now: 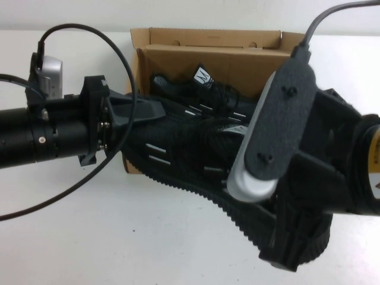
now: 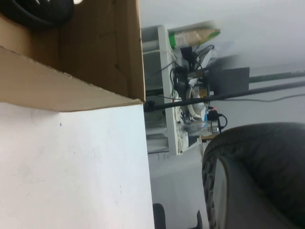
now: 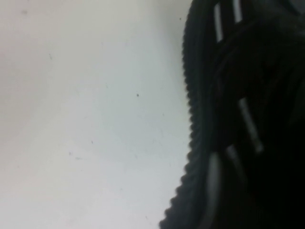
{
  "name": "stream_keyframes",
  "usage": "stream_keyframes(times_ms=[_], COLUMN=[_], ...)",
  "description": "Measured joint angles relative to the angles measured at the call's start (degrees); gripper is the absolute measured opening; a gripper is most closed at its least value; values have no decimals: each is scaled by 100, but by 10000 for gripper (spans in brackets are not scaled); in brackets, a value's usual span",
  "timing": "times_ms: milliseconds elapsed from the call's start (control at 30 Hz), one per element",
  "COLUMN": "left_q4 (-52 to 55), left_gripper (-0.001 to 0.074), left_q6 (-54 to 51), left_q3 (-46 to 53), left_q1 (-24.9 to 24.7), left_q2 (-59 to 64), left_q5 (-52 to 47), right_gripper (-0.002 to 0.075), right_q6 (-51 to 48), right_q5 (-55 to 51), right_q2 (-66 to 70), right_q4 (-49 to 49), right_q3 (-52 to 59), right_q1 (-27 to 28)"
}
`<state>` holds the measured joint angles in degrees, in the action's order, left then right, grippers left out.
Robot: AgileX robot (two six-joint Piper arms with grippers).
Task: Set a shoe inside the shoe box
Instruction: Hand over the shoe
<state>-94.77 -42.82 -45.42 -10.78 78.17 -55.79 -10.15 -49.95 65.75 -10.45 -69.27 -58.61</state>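
A black mesh shoe (image 1: 178,154) with white dashes is held up slanted above the front edge of the brown shoe box (image 1: 208,38), toe toward the box, heel toward the table's near right. My left gripper (image 1: 151,111) reaches in from the left and sits at the toe end, by the box's left wall. My right gripper (image 1: 291,243) is down at the heel end, mostly hidden behind its own wrist. In the left wrist view the shoe's sole and mesh (image 2: 267,157) fill the lower right corner, away from the box wall (image 2: 95,57). The right wrist view shows the knobbly sole edge (image 3: 190,119) close up.
A second identical shoe (image 1: 202,80) lies inside the box, its white tongue label showing. The box lid stands open at the back. White table (image 1: 119,237) stretches in front and to the left. A black cable (image 1: 127,89) loops over the left arm.
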Motion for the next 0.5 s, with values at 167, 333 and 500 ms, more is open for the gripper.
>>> stream_keyframes(times_ms=[167, 333, 500], left_q4=[27, 37, 65], left_gripper=[162, 156, 156], left_q6=[-98, -234, -500], left_q3=[0, -10, -10], left_q1=[-10, -10, -10], left_q2=[0, 0, 0], left_q5=[-101, -62, 86], right_gripper=[499, 591, 590], right_q6=[382, 1094, 2238], right_q5=[-143, -278, -228], right_q2=[8, -176, -507], right_q4=[19, 43, -118], right_q3=[-280, -661, -804], right_q1=[0, 0, 0])
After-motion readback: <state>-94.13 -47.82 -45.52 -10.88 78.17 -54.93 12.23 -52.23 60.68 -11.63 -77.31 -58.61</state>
